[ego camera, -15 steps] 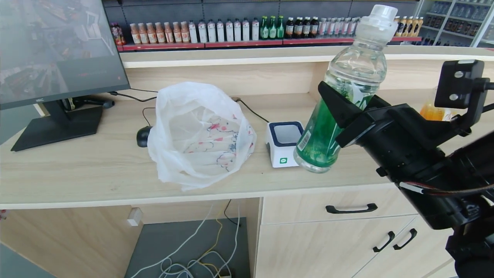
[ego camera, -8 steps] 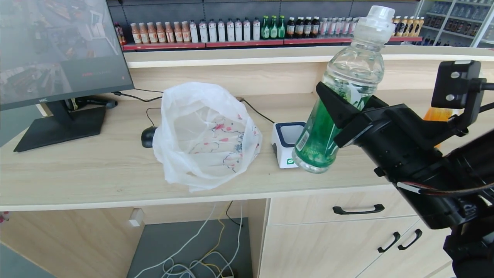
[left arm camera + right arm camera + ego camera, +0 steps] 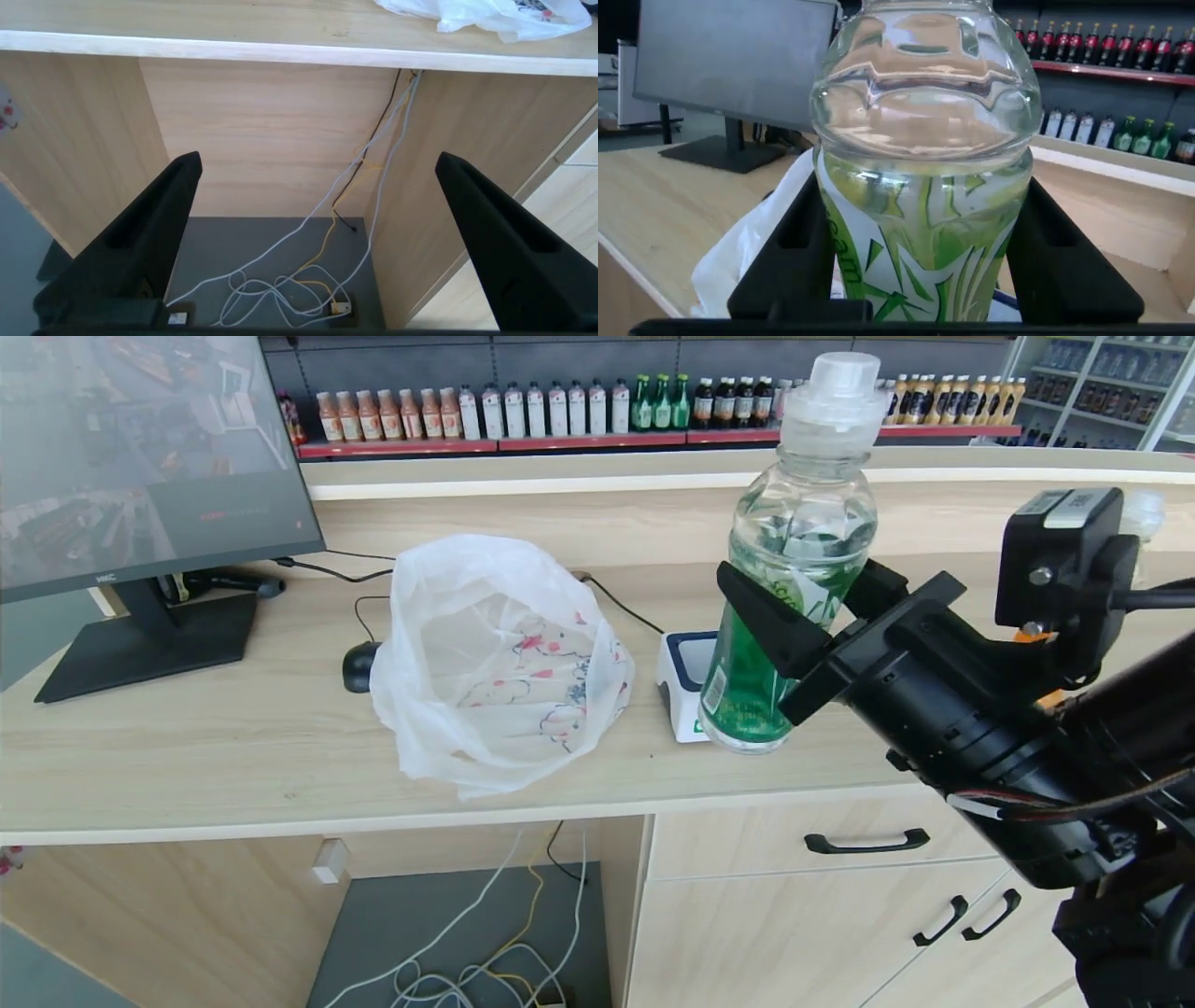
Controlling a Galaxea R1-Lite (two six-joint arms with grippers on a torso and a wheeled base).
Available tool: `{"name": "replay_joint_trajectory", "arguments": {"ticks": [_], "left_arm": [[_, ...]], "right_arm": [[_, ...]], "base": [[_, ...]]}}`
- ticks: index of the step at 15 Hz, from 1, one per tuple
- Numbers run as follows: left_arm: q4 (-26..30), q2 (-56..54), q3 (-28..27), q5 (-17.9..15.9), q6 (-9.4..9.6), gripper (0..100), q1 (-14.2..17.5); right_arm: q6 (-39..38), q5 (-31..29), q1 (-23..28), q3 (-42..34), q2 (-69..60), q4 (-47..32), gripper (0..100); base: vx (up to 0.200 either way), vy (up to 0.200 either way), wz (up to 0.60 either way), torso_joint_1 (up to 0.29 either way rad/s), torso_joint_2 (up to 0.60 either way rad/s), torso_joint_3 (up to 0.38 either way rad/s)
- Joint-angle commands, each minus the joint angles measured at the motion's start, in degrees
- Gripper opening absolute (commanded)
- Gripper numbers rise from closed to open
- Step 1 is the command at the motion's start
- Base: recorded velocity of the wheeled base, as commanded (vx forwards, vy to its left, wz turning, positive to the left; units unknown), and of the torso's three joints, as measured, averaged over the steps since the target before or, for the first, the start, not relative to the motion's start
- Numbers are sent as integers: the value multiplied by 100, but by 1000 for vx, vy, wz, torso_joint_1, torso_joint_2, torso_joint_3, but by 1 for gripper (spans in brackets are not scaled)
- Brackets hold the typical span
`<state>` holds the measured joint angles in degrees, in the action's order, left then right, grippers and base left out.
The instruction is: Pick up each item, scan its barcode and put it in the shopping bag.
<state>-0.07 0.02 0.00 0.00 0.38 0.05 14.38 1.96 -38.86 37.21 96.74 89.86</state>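
Right end effector (image 3: 814, 609) clamped, raised; left end effector (image 3: 318, 191) spread, low.

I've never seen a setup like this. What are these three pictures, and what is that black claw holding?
It's a two-armed robot at a shop counter. The wide picture comes from a camera on its head, the other two from cameras on its wrists. The black claw is its right pincer, shut on a clear bottle with a green label, held roughly upright near the white scanner. On the counter also sit an open shopping bag, a monitor and a mouse. The left pincer is open and empty, low down, facing cables under the counter.
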Motion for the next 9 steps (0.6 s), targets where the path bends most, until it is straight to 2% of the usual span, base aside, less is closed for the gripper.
{"name": "replay_joint_trajectory", "arguments": {"ticks": [1,5,8,9], "left_arm": [[-1,-2,0,0,6,100,4],[-1,-2,0,0,6,100,4],[-1,-2,0,0,-3,100,4],[-1,-2,0,9,6,100,4]], "right_arm": [[302,59,10,270,187,14,0],[1506,428,125,1377,556,14,0],[2728,1342,415,1799,1022,14,0],[2912,1544,441,1860,1092,14,0]], "base": [[0,0,0,0,0,0],[0,0,0,0,0,0],[0,0,0,0,0,0],[0,0,0,0,0,0]]}}
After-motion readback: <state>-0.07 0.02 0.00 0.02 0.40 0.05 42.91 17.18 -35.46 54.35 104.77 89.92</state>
